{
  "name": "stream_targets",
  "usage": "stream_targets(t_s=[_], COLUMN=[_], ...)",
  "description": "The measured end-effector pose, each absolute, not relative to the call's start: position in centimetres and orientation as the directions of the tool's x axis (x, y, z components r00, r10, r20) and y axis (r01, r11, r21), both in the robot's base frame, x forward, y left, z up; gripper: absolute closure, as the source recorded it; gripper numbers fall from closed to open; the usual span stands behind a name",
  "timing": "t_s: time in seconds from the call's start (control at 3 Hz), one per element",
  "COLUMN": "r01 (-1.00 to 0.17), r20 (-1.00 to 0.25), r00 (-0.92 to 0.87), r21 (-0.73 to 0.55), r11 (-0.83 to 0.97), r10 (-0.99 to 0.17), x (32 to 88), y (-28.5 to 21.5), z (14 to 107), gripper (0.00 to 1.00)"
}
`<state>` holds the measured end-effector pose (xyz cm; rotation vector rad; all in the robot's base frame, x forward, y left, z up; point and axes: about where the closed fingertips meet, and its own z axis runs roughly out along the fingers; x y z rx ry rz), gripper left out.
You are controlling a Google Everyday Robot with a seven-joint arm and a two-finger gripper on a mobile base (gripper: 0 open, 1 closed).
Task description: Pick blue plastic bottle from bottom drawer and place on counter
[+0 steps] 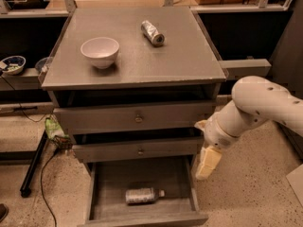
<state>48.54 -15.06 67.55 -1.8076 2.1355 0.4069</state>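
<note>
Camera view, lower centre: bottom drawer (142, 219) pulled out, grey floor showing. Blue plastic bottle (142, 195) lies on its side on the drawer floor, toward the front, white cap pointing to the right of the frame, touching nothing else. Gripper (207, 163) hangs pointing down at lower right, outside the drawer's right wall, just beside the cabinet's right edge, above and right of the bottle and apart from it. It is open; the bottle is not in it. White arm (258, 105) runs up to the right edge. Speckled floor (246, 193) below it. Middle drawer (137, 150) and top drawer (137, 118) sit slightly out, round knobs centred. Counter (137, 72) above: white bowl (100, 51) upright at left, silver can (152, 32) on its side farther back, well apart. Small bowl (12, 64) on a low shelf at far left.
</note>
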Motion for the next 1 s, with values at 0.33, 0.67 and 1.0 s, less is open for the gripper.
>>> stream_targets(t_s=[0.33,0.67,1.0], r01=[-0.990,-0.989,-0.979], r20=[-0.434,-0.434,-0.454], r00=[-0.136,-0.139,-0.196], r21=[0.022,0.021,0.035], r11=[0.140,0.144,0.202], r10=[-0.891,-0.890,-0.869], x=[50.9,50.8,50.9], y=[-12.3,-12.3,-12.2], z=[65.3,65.3,63.9], gripper=[0.00,0.00,0.00])
